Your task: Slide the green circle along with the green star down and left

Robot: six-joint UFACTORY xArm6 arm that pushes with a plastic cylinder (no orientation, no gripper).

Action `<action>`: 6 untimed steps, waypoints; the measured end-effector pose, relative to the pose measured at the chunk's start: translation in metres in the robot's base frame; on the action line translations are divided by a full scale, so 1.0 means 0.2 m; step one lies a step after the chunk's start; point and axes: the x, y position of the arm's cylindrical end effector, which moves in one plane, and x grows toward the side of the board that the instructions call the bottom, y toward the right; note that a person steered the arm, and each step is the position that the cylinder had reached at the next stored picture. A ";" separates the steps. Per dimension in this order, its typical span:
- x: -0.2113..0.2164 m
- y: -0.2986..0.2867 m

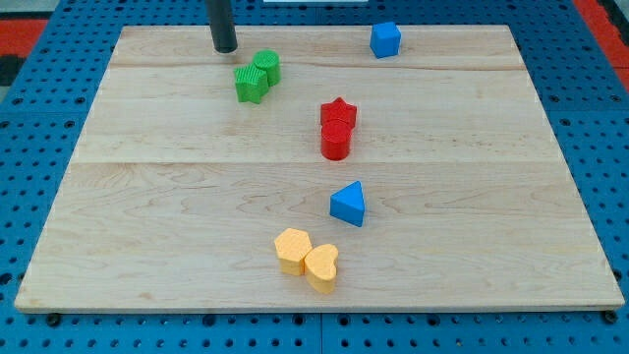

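The green circle (267,66) and the green star (251,85) sit touching near the view's top, left of centre, the star down-left of the circle. My tip (225,48) moves over the board just up and left of the pair, a short gap from the circle.
A blue cube (385,40) is at the top right. A red star (339,113) touches a red cylinder (336,141) at the centre. A blue triangle (348,204) lies below them. Two yellow blocks (293,250) (321,266) touch near the bottom edge. The wooden board (147,226) sits on blue pegboard.
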 end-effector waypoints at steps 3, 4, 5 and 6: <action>0.18 0.32; 0.26 0.32; 0.33 0.32; 0.39 0.19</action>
